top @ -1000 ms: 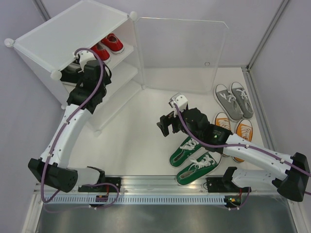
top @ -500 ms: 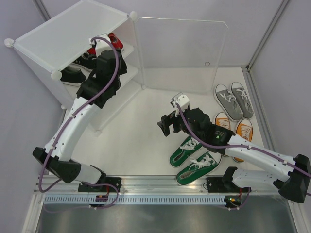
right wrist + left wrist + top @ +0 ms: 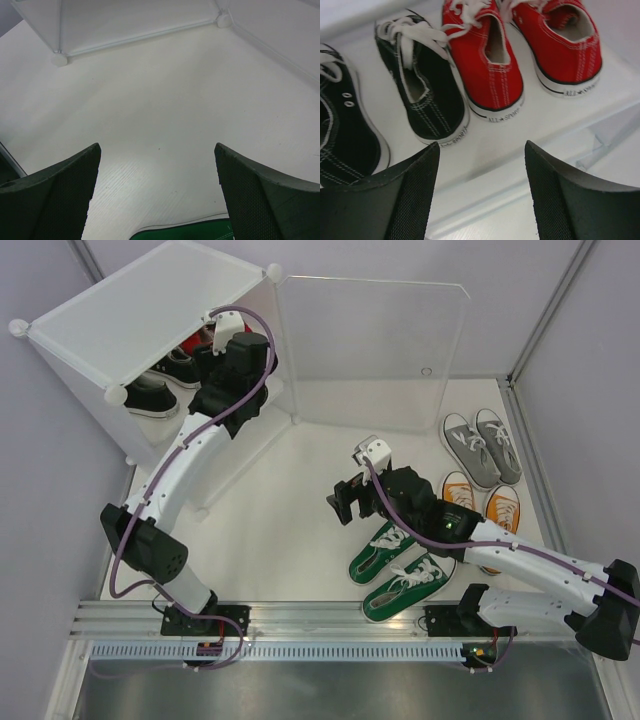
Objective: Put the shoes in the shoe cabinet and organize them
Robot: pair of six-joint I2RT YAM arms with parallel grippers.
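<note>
The white shoe cabinet (image 3: 150, 300) stands at the back left with its clear door (image 3: 375, 350) swung open. On one shelf sit two black shoes (image 3: 427, 95) (image 3: 342, 130) and two red shoes (image 3: 482, 60) (image 3: 565, 45), heels toward me. My left gripper (image 3: 482, 147) hovers open and holding nothing just outside that shelf, in front of the heels. The right gripper (image 3: 340, 502) is open and holding nothing over bare floor, beside the green pair (image 3: 385, 550). The grey pair (image 3: 480, 445) and the orange pair (image 3: 480, 502) lie on the floor at the right.
The cabinet's lower shelf edge and a corner connector (image 3: 59, 60) lie ahead of the right gripper. A metal rail (image 3: 330, 625) runs along the near edge. Walls close in the floor at the right and back.
My left gripper has pulled back out of the shelf and swung right, its jaws widening; a second black shoe now shows on the shelf. The right arm has barely moved.
</note>
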